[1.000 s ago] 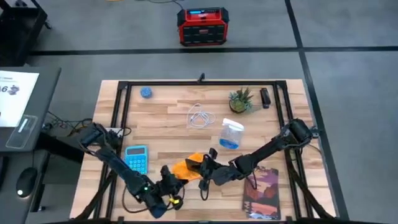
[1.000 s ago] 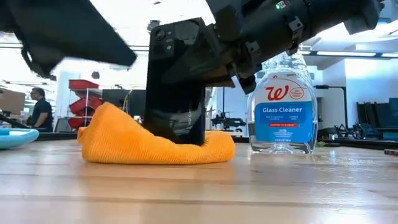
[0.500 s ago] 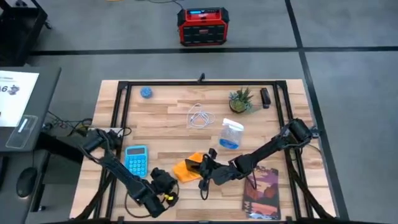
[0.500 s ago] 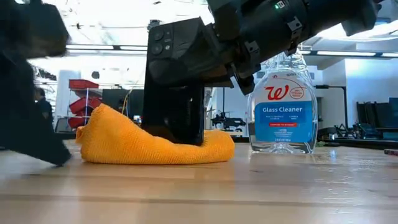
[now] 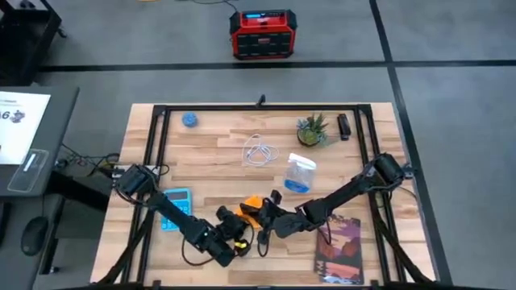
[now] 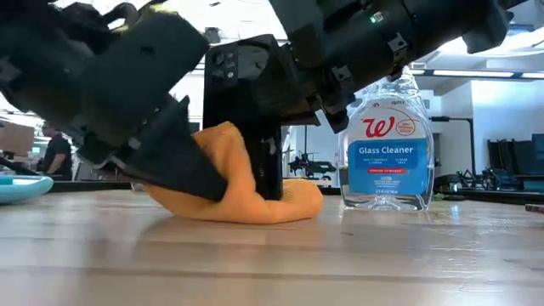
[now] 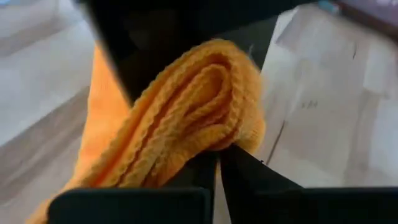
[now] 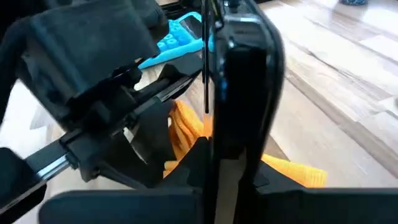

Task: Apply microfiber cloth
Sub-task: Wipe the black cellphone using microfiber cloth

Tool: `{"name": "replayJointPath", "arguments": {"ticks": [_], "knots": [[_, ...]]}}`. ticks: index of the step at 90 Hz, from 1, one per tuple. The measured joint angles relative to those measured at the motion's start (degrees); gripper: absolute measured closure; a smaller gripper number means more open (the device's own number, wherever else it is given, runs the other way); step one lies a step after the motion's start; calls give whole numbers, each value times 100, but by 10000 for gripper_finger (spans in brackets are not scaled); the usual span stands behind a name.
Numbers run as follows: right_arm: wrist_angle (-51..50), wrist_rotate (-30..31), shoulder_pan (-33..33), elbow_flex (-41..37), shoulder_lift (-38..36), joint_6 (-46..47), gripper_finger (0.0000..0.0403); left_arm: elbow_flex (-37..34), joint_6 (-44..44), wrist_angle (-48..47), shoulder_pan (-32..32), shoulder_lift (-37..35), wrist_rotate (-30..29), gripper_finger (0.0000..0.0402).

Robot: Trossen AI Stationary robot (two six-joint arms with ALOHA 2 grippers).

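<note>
The orange microfiber cloth [image 6: 255, 191] lies bunched on the table near the front middle, its underside on the wood. A black smartphone [image 6: 246, 110] stands upright on its lower edge on the cloth, with my right gripper [image 5: 271, 216] shut on it. My left gripper [image 5: 236, 234] has come in from the table's left and is shut on the cloth's left end. In the left wrist view the cloth [image 7: 186, 118] shows as a thick fold right at the fingers. My left gripper pinches the cloth's left end [image 7: 205, 134] between its two fingers, a fold of several layers. The fingers [image 6: 200, 174] slant down from the table's left. The pinched part is raised against the phone; the rest of the cloth lies on the table. My right gripper pinches the smartphone's upper part [image 8: 239, 106] between its two fingers, one on each flat face. It comes from the table's right, roughly level. The phone stands upright with its lower edge [image 6: 255, 191] down in the cloth.
A glass cleaner spray bottle [image 5: 299, 173] stands just beyond the phone. A blue calculator [image 5: 176, 205] lies under my left arm, a dark reddish book [image 5: 343, 250] at the front right. A white cable [image 5: 258, 151], a small plant [image 5: 311, 129] and a blue ball [image 5: 189, 119] lie farther back.
My left gripper has swung from near the table's front edge toward the right and onto the cloth's left end. That end, which stood as a peak well left of the phone, is now bunched up against the phone. My right gripper and the phone have stayed put.
</note>
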Motion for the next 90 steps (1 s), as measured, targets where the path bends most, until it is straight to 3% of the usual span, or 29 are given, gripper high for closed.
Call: {"name": "replayJointPath", "arguments": {"ticks": [20,40,53,70,90], "knots": [[-4,-1,58,2,-14,-41,390,6,-901,-761,-364,14,61,402],[-369,-6,189,2,-494,-538,390,-8,-861,-831,-696,-421,65,402],[-690,-212,336,2,-913,-1117,389,-7,94,-436,-840,-849,-63,402],[-684,-1193,585,4,-1363,-2105,386,6,1778,592,-842,-917,-140,397],[-671,-1254,831,4,-1587,-2570,386,2,2841,1486,-699,-918,-63,315]]}}
